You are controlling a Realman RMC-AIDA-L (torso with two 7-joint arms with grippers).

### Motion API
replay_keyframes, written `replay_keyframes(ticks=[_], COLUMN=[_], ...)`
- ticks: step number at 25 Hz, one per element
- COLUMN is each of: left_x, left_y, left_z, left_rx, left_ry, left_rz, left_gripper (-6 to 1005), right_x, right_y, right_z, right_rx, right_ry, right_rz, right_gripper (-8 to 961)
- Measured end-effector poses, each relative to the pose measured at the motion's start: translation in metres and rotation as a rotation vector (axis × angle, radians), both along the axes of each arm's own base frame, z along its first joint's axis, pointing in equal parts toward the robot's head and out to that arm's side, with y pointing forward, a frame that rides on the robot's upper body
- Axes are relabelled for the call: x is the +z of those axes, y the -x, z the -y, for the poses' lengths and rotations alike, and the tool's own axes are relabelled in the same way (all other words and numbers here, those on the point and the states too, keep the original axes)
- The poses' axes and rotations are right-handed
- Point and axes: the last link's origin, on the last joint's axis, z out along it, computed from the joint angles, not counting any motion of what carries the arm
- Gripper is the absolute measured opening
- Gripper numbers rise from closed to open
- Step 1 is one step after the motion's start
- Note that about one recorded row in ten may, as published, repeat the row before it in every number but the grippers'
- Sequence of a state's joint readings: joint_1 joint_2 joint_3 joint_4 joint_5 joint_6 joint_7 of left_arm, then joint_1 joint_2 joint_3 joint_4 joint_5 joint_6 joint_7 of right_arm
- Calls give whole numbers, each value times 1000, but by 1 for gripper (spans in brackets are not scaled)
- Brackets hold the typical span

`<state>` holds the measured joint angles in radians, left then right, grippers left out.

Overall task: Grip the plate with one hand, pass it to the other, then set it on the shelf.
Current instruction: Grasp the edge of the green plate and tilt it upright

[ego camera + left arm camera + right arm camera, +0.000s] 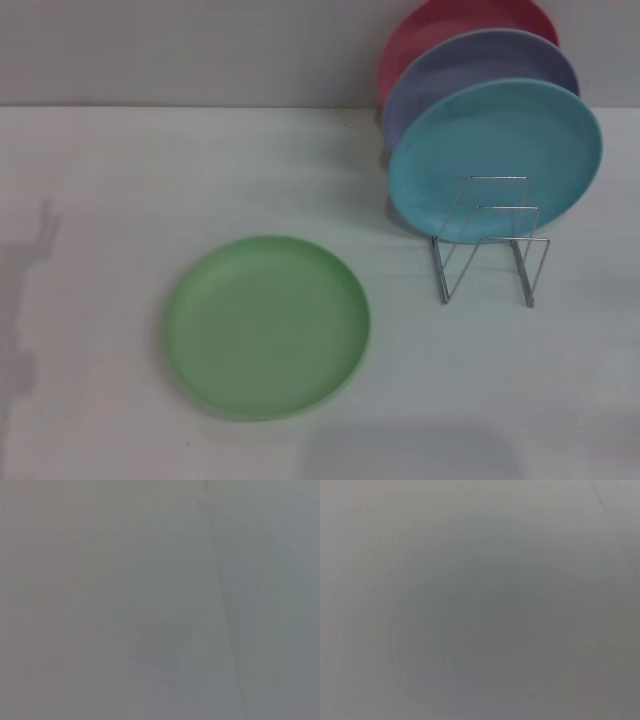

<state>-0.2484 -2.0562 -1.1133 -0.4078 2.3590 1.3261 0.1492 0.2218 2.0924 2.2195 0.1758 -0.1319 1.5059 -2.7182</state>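
A light green plate [267, 326] is seen lying flat on the white counter [90, 200], rim up, in the near left-of-centre part of the head view. Nothing is touching it. To its right and farther back, well apart from it, a small wire rack [490, 240] is set on the counter. Three plates are stood upright in the rack's rear slots, one behind another: a sky-blue plate [495, 160] in front, a lavender plate [470, 70] behind it, and a red plate [440, 25] at the back, close to the wall. The rack's front loops are left unfilled.

Neither end effector is shown in any view, so whether either is open or closed cannot be told. Only a plain grey surface is shown in both wrist views.
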Motion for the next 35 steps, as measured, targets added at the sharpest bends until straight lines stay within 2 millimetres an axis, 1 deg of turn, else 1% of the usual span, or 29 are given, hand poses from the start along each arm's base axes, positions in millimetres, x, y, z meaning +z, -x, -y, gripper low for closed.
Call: replay_keyframes(ticks=[1, 2, 4, 5, 7, 9, 10, 11, 12, 13, 14, 15, 16, 20, 24, 25, 27, 28, 30, 31, 32, 34, 35], left_x=[0, 0, 1, 5, 9, 16, 24, 24, 31, 31, 36, 40, 40, 43, 43, 42, 42, 33, 23, 23, 13, 13, 2], left_y=[0, -6, -10, -16, -20, -32, -47, -47, -58, -58, -66, -75, -75, -92, -92, -99, -99, -110, -110, -110, -108, -108, -105], left_z=[0, -7, -11, -18, -21, -29, -36, -36, -42, -42, -46, -49, -49, -50, -50, -48, -48, -42, -38, -38, -35, -35, -33], left_rx=[0, 22, 28, 45, 48, 62, 90, 90, 141, 141, 174, 248, 248, 357, 357, 377, 377, 443, 477, 477, 501, 501, 523], left_ry=[0, 26, 43, 98, 125, 221, 319, 319, 413, 413, 458, 558, 558, 738, 738, 799, 799, 1011, 1105, 1105, 1166, 1166, 1213], left_rz=[0, -11, -11, 4, 14, 38, 47, 47, 37, 37, 38, 45, 45, 50, 50, 45, 45, 65, 65, 65, 59, 59, 57], left_gripper=[842, 841, 838, 836, 833, 830, 828, 827, 825, 823, 822, 820, 819, 812, 806, 804, 801, 800, 796, 795, 793, 790, 789], right_x=[0, 0, 0, 0, 0, 0, 0, 0, -1, -1, -1, -2, -2, -4, -4, -4, -5, -5, -6, -6, -6, -6, -6], right_y=[0, 0, 0, 1, 1, 1, 1, 1, 2, 2, 2, 3, 3, 3, 3, 2, 1, 1, 1, 1, 0, 0, 0], right_z=[0, 0, 0, -1, -2, -3, -4, -4, -5, -5, -5, -7, -7, -9, -9, -8, -6, -6, -5, -5, -5, -5, -5], right_rx=[0, 1, 1, 2, 2, 3, 4, 4, 5, 5, 6, 7, 7, 7, 6, 3, 0, 0, -4, -4, -5, -5, -5], right_ry=[0, 0, 0, 0, 1, 2, 3, 3, 4, 4, 5, 8, 8, 14, 15, 17, 20, 20, 24, 24, 24, 25, 25], right_rz=[0, 0, 0, 0, -1, -2, -3, -3, -4, -4, -4, -6, -6, -12, -12, -12, -12, -12, -13, -13, -13, -13, -13], right_gripper=[840, 840, 840, 840, 840, 839, 839, 839, 839, 839, 839, 839, 839, 839, 839, 839, 838, 838, 838, 838, 838, 838, 838])
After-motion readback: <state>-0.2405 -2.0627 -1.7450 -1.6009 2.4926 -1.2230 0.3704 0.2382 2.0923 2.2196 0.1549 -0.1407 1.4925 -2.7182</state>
